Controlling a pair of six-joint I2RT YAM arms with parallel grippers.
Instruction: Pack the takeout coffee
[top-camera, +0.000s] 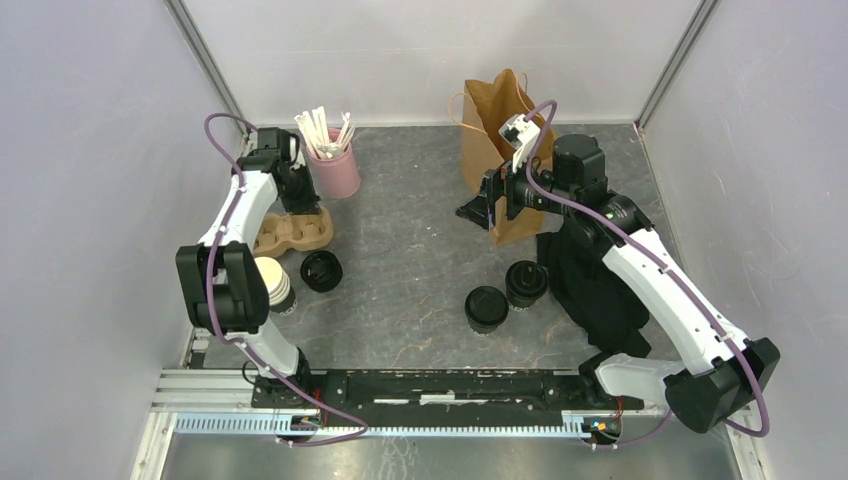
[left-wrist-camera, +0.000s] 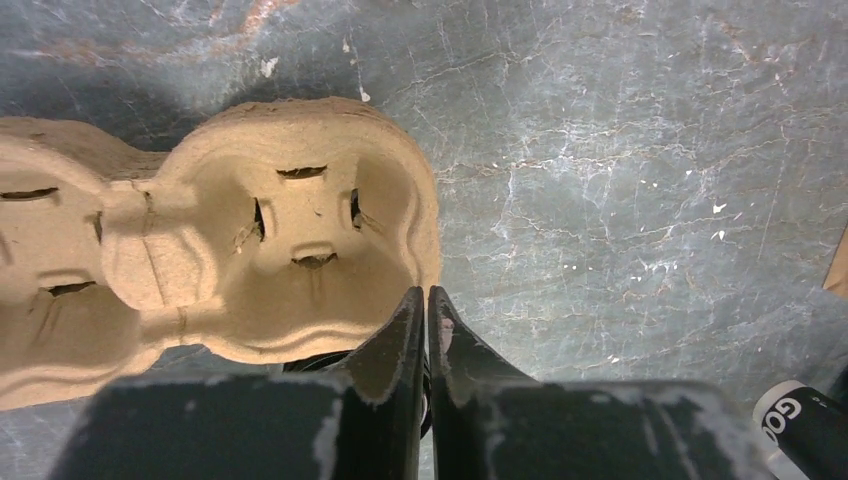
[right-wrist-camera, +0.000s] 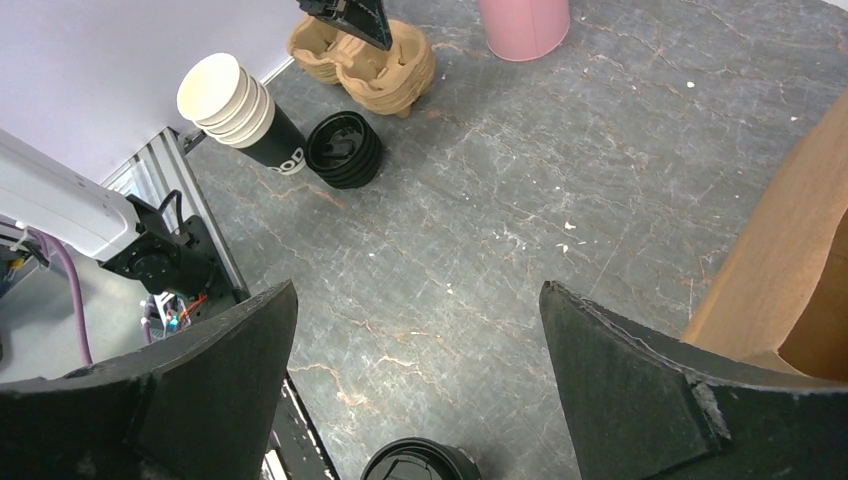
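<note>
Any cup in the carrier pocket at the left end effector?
No: the cardboard carrier pocket beside the left end effector is bare inside.

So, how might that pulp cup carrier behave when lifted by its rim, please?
Probably light: the pulp cup carrier is thin moulded fibre with empty wells. Pinched at one rim by the left gripper, it may tilt or flex.

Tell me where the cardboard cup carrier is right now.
In the top view, the cup carrier sits on the left, between the pink cup and the black lids, with the left claw at its rim.
</note>
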